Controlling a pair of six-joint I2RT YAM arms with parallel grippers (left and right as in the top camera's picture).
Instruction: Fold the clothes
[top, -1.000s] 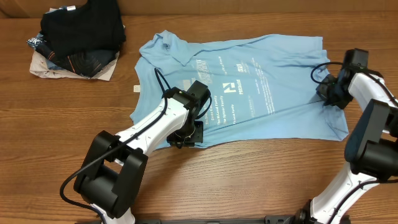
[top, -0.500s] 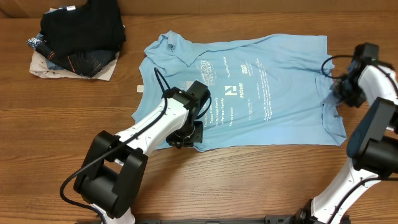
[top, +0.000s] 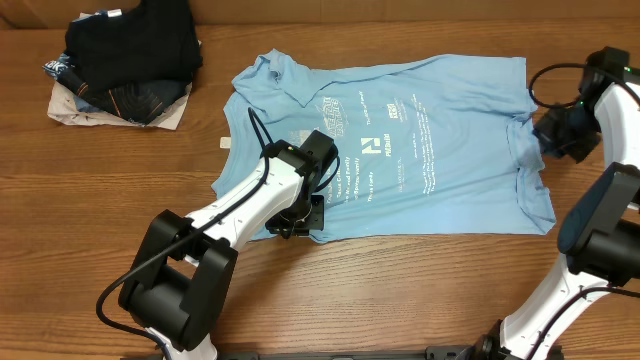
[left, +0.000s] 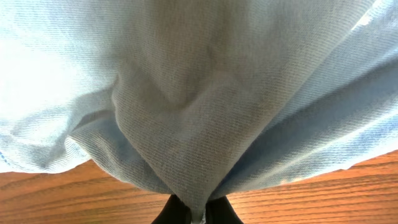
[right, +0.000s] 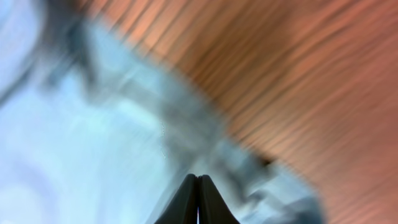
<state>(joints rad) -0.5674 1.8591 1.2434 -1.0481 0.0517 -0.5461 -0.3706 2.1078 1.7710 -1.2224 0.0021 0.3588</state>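
Your sky-blue T-shirt (top: 400, 140) lies spread on the bench (top: 430, 290), white print facing up. It sits a little right of centre, with its collar toward the far left and its body running out to the right. The cloth is mostly flat, but it puckers along the right edge.

Your left pincer (top: 297, 222) sits at the near-left corner of the shirt, right on the near hem. In the left wrist view its black fingertips (left: 177, 216) are clamped on a gathered fold of the blue fabric. The cloth fans up and away from them, with bare wood showing on both sides.

Your right pincer (top: 556, 135) is at the shirt's right edge, toward the far side, next to the puckered cloth. The right wrist view is heavily blurred. You can see its fingertips (right: 189, 202) pressed together over blue cloth and wood, but you cannot tell whether any fabric is caught between them.

A pile of dark folded garments (top: 125, 60) sits at the far left corner, well apart from the shirt. A small white tag (top: 224, 143) lies just beside the shirt's left edge.
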